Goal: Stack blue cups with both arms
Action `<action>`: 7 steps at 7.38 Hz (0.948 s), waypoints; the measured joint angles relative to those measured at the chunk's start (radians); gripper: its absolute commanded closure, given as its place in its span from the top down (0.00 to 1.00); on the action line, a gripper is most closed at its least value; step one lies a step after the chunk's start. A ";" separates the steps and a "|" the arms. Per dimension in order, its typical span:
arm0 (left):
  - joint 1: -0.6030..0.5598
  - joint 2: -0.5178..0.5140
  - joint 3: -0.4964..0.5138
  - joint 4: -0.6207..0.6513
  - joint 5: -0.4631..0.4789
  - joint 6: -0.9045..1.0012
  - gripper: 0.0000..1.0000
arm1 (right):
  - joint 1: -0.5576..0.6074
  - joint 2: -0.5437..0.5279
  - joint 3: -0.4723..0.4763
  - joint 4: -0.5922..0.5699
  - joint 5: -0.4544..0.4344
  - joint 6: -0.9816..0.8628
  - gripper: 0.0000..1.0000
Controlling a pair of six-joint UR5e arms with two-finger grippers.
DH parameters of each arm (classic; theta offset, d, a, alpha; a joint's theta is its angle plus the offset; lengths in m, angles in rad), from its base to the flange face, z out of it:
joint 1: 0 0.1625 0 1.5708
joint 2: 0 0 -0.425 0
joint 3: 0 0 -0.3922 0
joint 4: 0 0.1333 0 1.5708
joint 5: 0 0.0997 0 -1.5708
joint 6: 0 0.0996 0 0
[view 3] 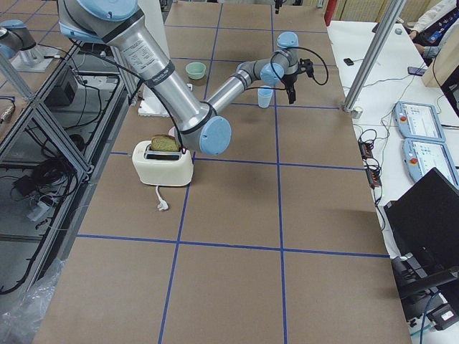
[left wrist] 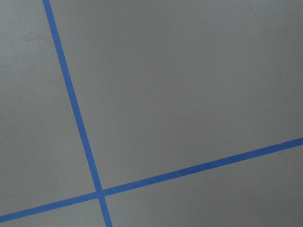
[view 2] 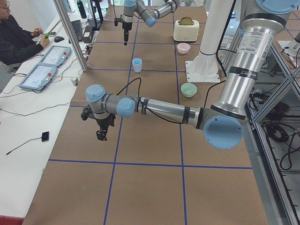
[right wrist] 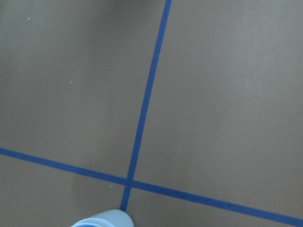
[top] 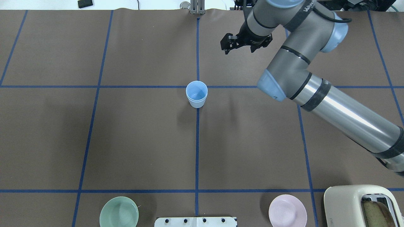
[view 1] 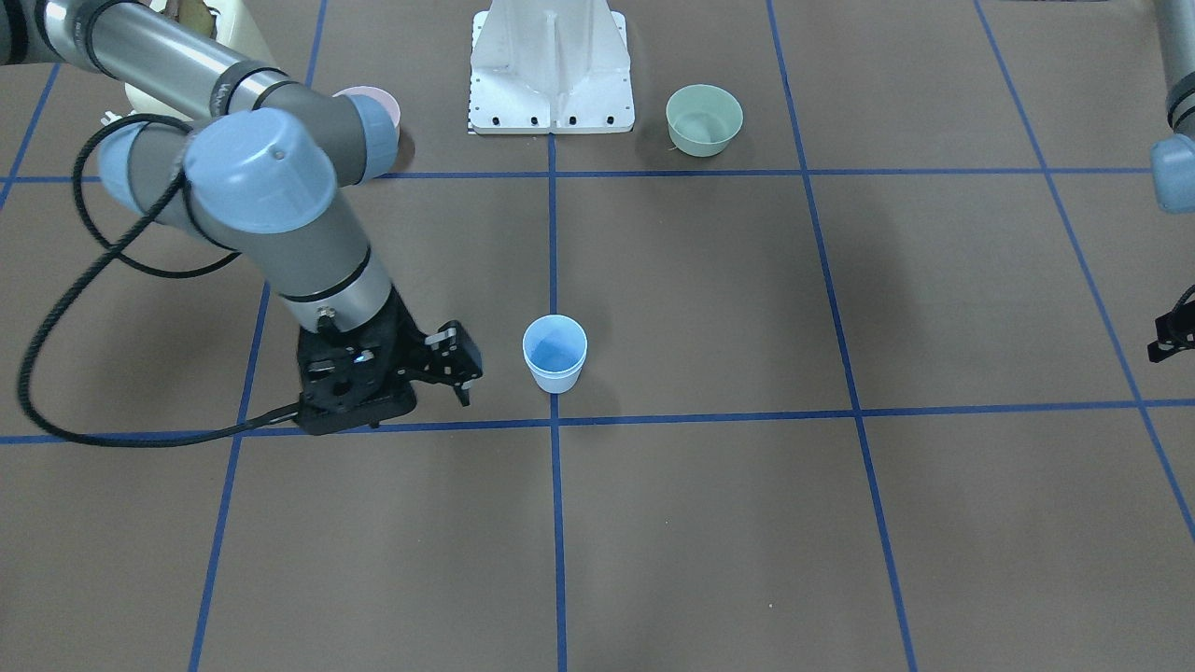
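Observation:
One light-blue cup (view 1: 555, 353) stands upright on the blue centre line, also in the overhead view (top: 196, 94). I see only this one cup shape and cannot tell whether a second is nested in it. My right gripper (view 1: 397, 397) hangs above the table beside the cup, toward the operators' side (top: 243, 49). It points down, looks open and is empty. The cup's rim (right wrist: 102, 220) shows at the bottom edge of the right wrist view. My left gripper (view 2: 101, 135) hangs over bare table far from the cup and is cut off at the front view's edge (view 1: 1174, 341). It is open.
A pale green bowl (top: 119, 212) and a pale pink bowl (top: 287, 210) flank the white base stand (view 1: 551, 65). A cream toaster (top: 363, 205) holding bread stands by the pink bowl. An operator (view 2: 14, 33) sits at a side desk.

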 measured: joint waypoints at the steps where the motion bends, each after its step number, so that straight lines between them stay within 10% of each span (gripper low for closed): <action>1: -0.015 0.001 0.000 0.004 -0.001 0.015 0.98 | 0.048 -0.046 -0.002 0.009 0.004 -0.072 1.00; 7: -0.165 0.067 -0.002 0.048 -0.021 0.202 0.98 | 0.423 -0.347 0.041 -0.009 0.226 -0.428 1.00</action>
